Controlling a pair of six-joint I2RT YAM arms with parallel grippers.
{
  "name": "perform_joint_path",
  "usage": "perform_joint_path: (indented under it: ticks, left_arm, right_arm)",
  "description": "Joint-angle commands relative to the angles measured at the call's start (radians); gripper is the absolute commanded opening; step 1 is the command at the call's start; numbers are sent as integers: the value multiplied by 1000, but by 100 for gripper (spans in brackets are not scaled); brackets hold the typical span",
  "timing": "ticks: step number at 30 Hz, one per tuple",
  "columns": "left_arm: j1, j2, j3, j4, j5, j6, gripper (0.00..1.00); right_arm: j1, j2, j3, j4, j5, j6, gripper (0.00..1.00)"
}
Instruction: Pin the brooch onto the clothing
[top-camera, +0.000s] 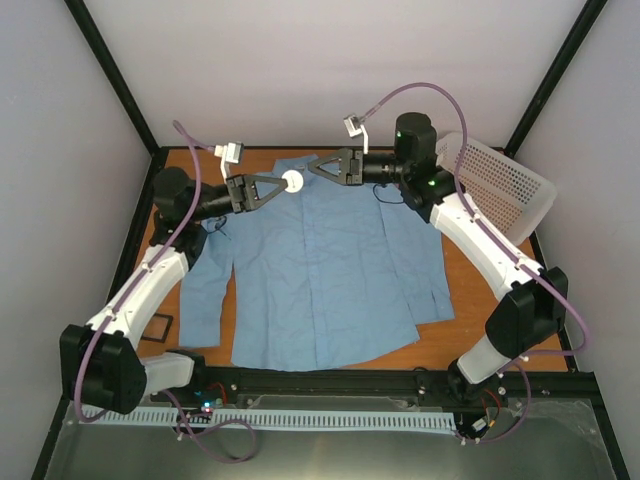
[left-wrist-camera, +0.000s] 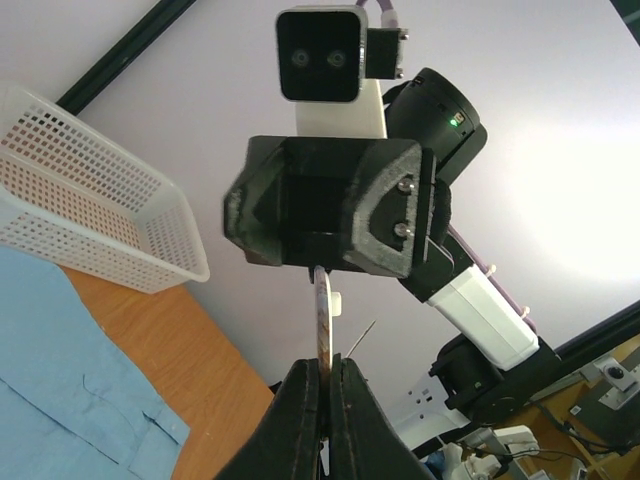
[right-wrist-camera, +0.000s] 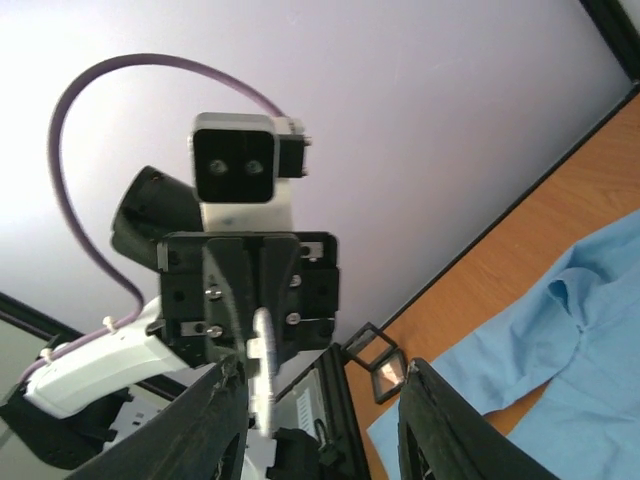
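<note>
The brooch (top-camera: 293, 181) is a small whitish disc held in the air above the collar of the light blue shirt (top-camera: 320, 270). My left gripper (top-camera: 280, 186) is shut on the brooch's lower edge; in the left wrist view (left-wrist-camera: 325, 362) the brooch (left-wrist-camera: 321, 315) is edge-on with its thin pin (left-wrist-camera: 362, 338) sticking out. My right gripper (top-camera: 313, 169) faces it from the right and is open. In the right wrist view (right-wrist-camera: 322, 368) the brooch (right-wrist-camera: 262, 365) sits just inside my left finger (right-wrist-camera: 215, 425), unclamped. The shirt lies flat on the table.
A white perforated basket (top-camera: 500, 185) stands tilted at the back right, also in the left wrist view (left-wrist-camera: 90, 210). A small black square tray (top-camera: 155, 327) lies on the orange table (top-camera: 470, 330) left of the shirt, near the left arm. Grey walls enclose the table.
</note>
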Motion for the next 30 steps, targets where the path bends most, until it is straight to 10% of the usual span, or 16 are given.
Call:
perform_joint_path:
  ticks: [1,30]
  left_arm:
    - [8,19,58,16,9,2,1]
    - [10,39,66,35,32,-22,1]
  right_arm:
    - [13,1,-3,59,-80,20,40]
    - [71,25,-20,98,-32,30,3]
